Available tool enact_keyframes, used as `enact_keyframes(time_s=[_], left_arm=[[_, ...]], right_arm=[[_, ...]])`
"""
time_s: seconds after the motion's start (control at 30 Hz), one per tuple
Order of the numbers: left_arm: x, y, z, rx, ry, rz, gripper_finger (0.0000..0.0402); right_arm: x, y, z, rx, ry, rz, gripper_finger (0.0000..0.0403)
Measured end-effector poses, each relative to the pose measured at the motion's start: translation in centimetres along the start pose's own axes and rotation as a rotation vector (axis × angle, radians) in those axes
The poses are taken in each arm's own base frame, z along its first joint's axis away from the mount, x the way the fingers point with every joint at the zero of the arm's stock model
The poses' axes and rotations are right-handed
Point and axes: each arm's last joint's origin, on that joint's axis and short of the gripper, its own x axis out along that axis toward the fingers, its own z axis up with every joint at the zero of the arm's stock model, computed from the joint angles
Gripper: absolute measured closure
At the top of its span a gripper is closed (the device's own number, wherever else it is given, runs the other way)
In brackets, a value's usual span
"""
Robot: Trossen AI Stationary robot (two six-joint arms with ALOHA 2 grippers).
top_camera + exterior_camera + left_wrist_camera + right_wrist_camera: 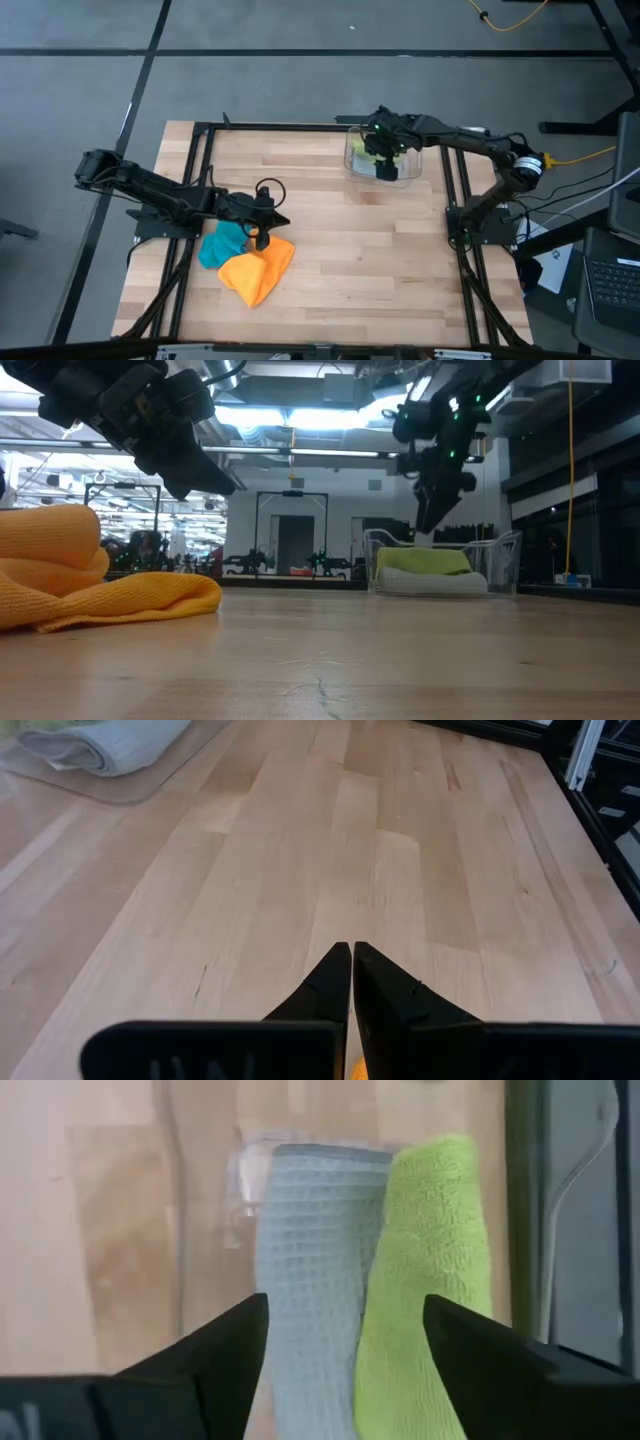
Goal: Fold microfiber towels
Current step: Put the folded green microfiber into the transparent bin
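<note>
Microfiber towels: four, in two pairs. Lime green towel [430, 1270] and light grey towel [310, 1280] sit folded in the clear plastic bin [352, 160], side by side and touching along one long edge. Bin is at about 1 o'clock from worktop centre, near the far edge. In the low view the green one [425, 562] shows above the grey one [430, 582] through the bin wall.

Orange towel [258, 270] and teal blue towel [222, 244] lie unfolded and bunched at about 8 o'clock on the worktop [350, 250]. They touch; orange is at 4 o'clock of the teal and partly overlaps it. Low view: orange towel [90, 585] is a rumpled heap in the near foreground; teal can't be made out there.

Right end effector [380, 152] is over the bin, directly above the folded pair, fingers spread wide and released, grasping nothing. Its wrist view shows both fingers [215, 1355] apart with the two towels between and below them, no contact visible.

Left end effector [258, 232] is above the teal/orange pile, at its far edge. Fingers [335, 985] clenched tip to tip, nothing between them. A sliver of orange shows just under the fingers in its wrist view.
</note>
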Motion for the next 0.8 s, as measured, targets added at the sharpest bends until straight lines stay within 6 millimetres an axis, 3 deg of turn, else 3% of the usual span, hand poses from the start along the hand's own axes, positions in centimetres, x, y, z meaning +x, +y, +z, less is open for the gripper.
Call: enact_keyframes(time_s=[0.23, 0.53, 0.63, 0.8], left_arm=[[0.0, 0.0, 0.0, 0.000, 0.002, 0.001, 0.0392], [0.0, 0.0, 0.0, 0.001, 0.003, 0.001, 0.0392], [0.0, 0.0, 0.0, 0.000, 0.003, 0.001, 0.0392], [0.0, 0.0, 0.0, 0.000, 0.003, 0.001, 0.0392]], right_arm=[[-3.3, 3.7, 0.5, 0.004, -0.049, 0.017, 0.0162], [0.1, 10.5, -0.9, -0.066, -0.009, 0.220, 0.0160], [1.0, 10.9, -1.7, -0.004, 0.025, 0.187, 0.0160], [2.5, 9.1, -3.2, 0.096, 0.048, 0.093, 0.0160]])
